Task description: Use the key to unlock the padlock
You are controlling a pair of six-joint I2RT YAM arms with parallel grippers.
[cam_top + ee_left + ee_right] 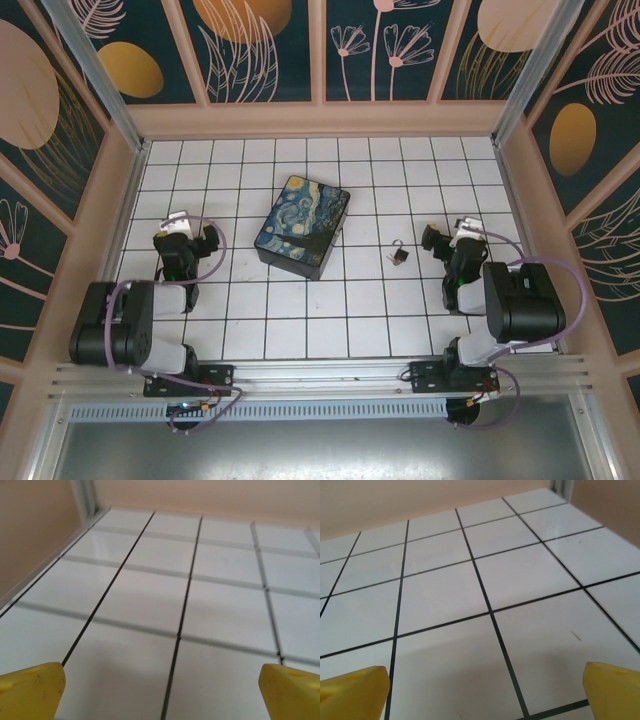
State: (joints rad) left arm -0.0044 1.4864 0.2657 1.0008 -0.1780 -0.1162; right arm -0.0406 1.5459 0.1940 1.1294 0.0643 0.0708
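Note:
The tiny dark padlock (399, 257), its thin silvery shackle pointing towards the back wall, lies on the white tiled floor right of centre. The key is small but can be made out at its lower left. My right gripper (436, 238) hovers about one tile to the padlock's right. In the right wrist view its yellow fingertips (354, 689) stand wide apart over bare tile, so the right gripper (485, 692) is open and empty. My left gripper (188, 228) is far off on the left side. Its yellow fingertips (31, 690) are also spread, and the left gripper (160, 690) is open with nothing in it.
A black box with a swirly blue-and-yellow painted lid (302, 225) stands mid-floor, between the two grippers and left of the padlock. Beige walls (320, 120) enclose the tiled floor on three sides. The arm bases sit on a rail (320, 375) at the near edge.

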